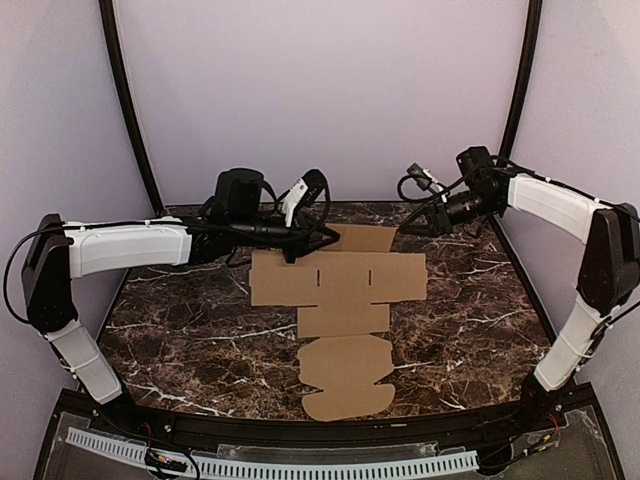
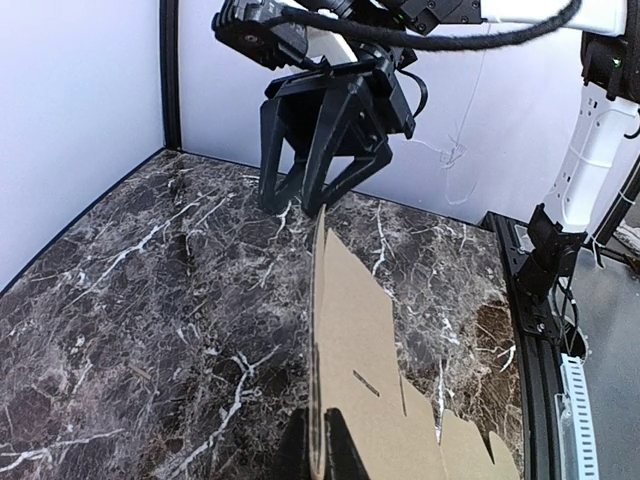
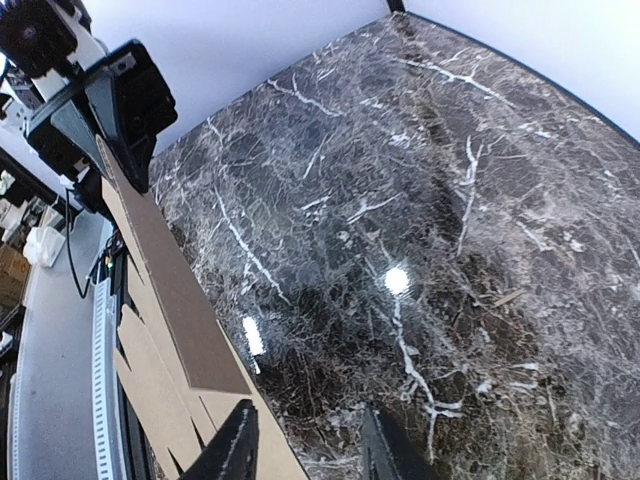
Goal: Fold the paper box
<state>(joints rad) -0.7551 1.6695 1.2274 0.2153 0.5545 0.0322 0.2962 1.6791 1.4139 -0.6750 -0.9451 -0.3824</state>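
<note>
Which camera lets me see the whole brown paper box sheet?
The top external view: the paper box shows spread out, every flap visible. Both wrist views catch it nearly edge-on, partly cut off.

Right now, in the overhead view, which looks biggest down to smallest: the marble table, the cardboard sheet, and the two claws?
1. The marble table, by far the largest.
2. The paper box, a sheet held up by the left gripper.
3. The left gripper and right gripper: both small and much alike in size, so I won't rank them.
</note>
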